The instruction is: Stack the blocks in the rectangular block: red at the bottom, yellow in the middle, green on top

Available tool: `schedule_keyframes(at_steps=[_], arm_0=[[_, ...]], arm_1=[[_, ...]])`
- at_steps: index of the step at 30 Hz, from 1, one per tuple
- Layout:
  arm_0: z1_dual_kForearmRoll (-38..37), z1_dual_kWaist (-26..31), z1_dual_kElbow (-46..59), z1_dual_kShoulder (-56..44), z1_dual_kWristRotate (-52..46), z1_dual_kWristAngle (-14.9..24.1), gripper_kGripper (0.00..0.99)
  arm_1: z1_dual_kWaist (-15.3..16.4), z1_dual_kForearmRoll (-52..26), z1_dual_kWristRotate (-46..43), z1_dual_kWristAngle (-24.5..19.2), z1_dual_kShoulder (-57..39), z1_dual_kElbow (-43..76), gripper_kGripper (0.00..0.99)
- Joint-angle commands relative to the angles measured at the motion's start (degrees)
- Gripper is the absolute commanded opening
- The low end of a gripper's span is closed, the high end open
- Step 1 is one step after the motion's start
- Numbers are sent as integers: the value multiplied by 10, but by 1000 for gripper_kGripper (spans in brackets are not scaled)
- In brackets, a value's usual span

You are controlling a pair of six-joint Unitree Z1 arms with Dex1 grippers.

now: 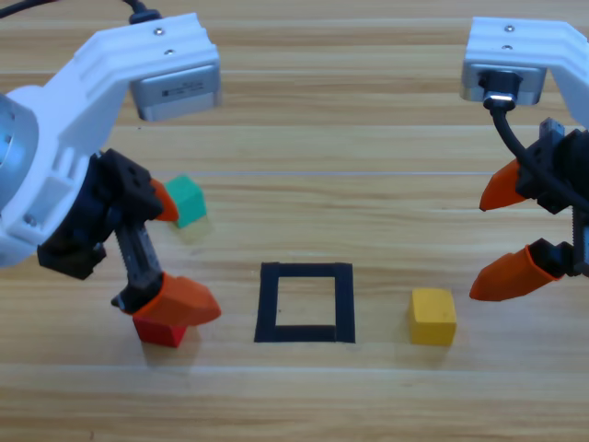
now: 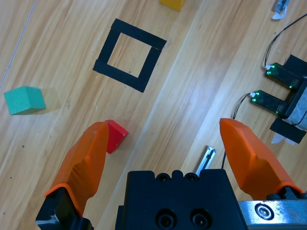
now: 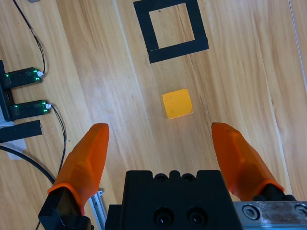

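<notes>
Three cubes lie outside the tape rectangle point(image 1: 305, 302): red cube point(image 1: 160, 329) left of it under the wide-open left tool point(image 1: 170, 253), one jaw overlapping it, so descending may knock it; right tool point(image 1: 505, 235) wide, idle.

Three small plain cubes lay apart on the wood. The red cube point(image 1: 160, 329) sat left of the black tape rectangle point(image 1: 305, 302), partly hidden from above. The yellow cube point(image 1: 432, 316) rested just right of the rectangle. The teal-green cube point(image 1: 187, 201) lay farther back on the left. The rectangle's interior held nothing.
</notes>
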Motion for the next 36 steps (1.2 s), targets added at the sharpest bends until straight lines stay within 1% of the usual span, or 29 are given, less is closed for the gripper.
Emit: schedule_keyframes(at_steps=[1, 10, 13, 14, 16, 20, 22, 23, 24, 25, 26, 27, 30, 32, 34, 36], arm_0=[[3, -9, 10, 2, -7, 10, 990], [5, -9, 13, -11, -10, 10, 990], [6, -9, 13, -11, -13, 17, 990], [6, -9, 14, -10, -17, 17, 990], [7, -9, 15, -8, -35, 26, 990], [11, -4, 15, 13, -130, 83, 990], [12, 12, 15, 33, -180, 94, 990], [14, 19, 15, 43, -200, 94, 990], [17, 26, 14, 55, -227, 95, 990], [23, 32, 10, 69, -254, 96, 990], [33, 38, 6, 82, -276, 97, 990], [43, 47, 2, 97, -300, 97, 990], [53, 62, 4, 130, -350, 97, 990], [58, 71, 5, 149, -373, 97, 990], [58, 78, 8, 161, -380, 95, 990], [58, 85, 11, 170, -386, 90, 990]], arm_1=[[15, 4, 1, 0, 14, 8, 939], [15, 2, 8, -1, 13, 5, 939], [15, -9, 31, -4, 12, 6, 939], [15, -13, 45, -12, 12, 4, 939], [13, -30, 81, -51, 17, 1, 939], [5, -77, 174, -96, 27, -6, 940], [5, -80, 227, -117, 37, -22, 951], [5, -89, 261, -141, 40, -25, 963], [5, -99, 313, -188, 43, -28, 974], [6, -104, 349, -221, 45, -31, 974], [7, -106, 369, -236, 48, -32, 974], [7, -109, 388, -237, 52, -34, 974], [7, -109, 398, -236, 69, -36, 974], [7, -100, 428, -237, 92, -43, 976], [7, -96, 444, -236, 113, -50, 985], [3, -70, 457, -236, 142, -73, 986]])
